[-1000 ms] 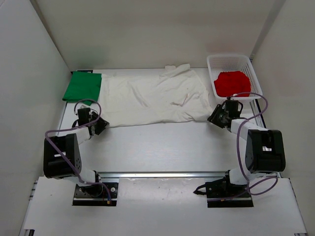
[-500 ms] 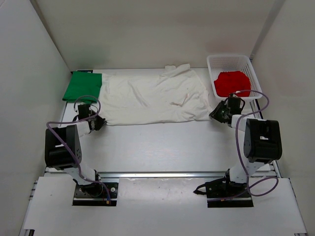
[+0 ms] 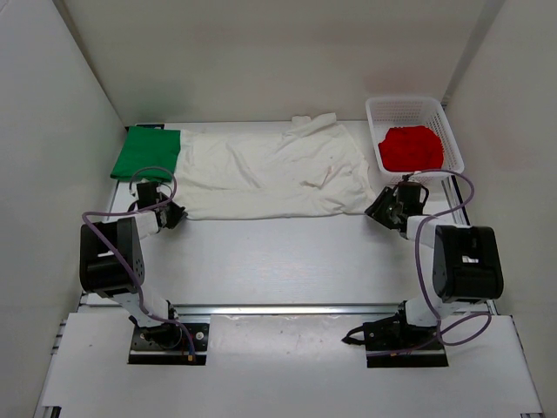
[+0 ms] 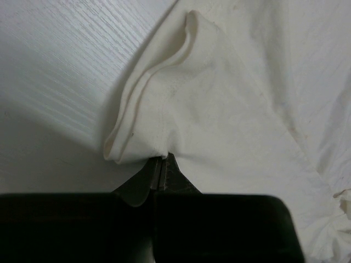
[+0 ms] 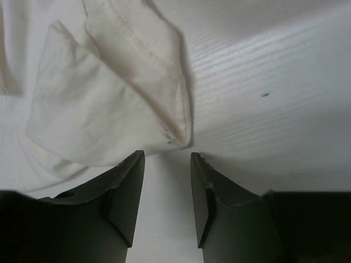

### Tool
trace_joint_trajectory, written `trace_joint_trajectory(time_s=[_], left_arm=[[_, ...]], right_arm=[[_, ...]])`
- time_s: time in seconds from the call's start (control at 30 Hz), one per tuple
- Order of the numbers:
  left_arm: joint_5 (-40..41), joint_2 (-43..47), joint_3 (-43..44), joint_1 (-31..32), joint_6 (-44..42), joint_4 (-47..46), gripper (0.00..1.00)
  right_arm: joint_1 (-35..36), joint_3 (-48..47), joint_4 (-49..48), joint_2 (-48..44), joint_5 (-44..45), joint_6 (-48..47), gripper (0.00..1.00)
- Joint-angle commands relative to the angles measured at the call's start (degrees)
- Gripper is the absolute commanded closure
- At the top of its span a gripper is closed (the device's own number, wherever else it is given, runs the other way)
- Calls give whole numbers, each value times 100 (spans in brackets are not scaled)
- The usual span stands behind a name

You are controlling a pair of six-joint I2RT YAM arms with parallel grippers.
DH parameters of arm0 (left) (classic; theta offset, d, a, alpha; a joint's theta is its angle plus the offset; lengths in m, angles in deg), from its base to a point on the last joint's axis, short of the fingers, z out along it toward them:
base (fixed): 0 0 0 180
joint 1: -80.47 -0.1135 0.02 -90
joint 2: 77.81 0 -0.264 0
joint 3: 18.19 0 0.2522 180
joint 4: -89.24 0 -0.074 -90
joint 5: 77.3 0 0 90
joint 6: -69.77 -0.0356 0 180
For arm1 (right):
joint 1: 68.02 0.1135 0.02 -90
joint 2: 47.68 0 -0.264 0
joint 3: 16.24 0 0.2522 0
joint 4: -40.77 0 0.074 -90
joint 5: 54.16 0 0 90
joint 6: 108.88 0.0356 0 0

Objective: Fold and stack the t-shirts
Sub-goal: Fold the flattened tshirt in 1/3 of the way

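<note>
I see the left gripper pinched shut on the white shirt, at its hem. Right gripper open, just short of another corner.

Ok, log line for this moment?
left gripper: shut on white t-shirt | right gripper: open at its edge | red t-shirt: in basket

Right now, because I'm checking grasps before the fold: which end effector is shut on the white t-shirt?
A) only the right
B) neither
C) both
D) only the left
D: the left wrist view shows the left end effector pinched shut on the hem of the white t-shirt, while the right end effector has its jaws apart, the cloth corner lying just ahead of them.
</note>
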Motion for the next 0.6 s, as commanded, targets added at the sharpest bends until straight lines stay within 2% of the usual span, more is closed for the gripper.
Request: trace_joint_trajectory(time_s=[0.0, 0.1, 0.17, 0.23, 0.27, 0.47, 0.57], left_arm=[[208, 90, 54, 19, -79, 99, 100], [244, 55, 106, 80, -106, 125, 100], [218, 64, 150, 98, -106, 152, 100], [279, 72, 203, 141, -141, 178, 100], [279, 55, 221, 141, -167, 161, 100], [297, 116, 282, 159, -220, 317, 100], [271, 256, 230, 98, -281, 433, 100]], right_arm=[[-193, -253, -229, 260, -65, 175, 63], [-202, -585, -204, 489, 93, 263, 64], [-255, -893, -99, 813, -64, 228, 75], [-334, -1175, 85, 981, -249, 289, 96], [-334, -1176, 165, 1008, -249, 307, 100], [-474, -606, 121, 360, -135, 527, 100], [-650, 61, 104, -176, -153, 737, 100]])
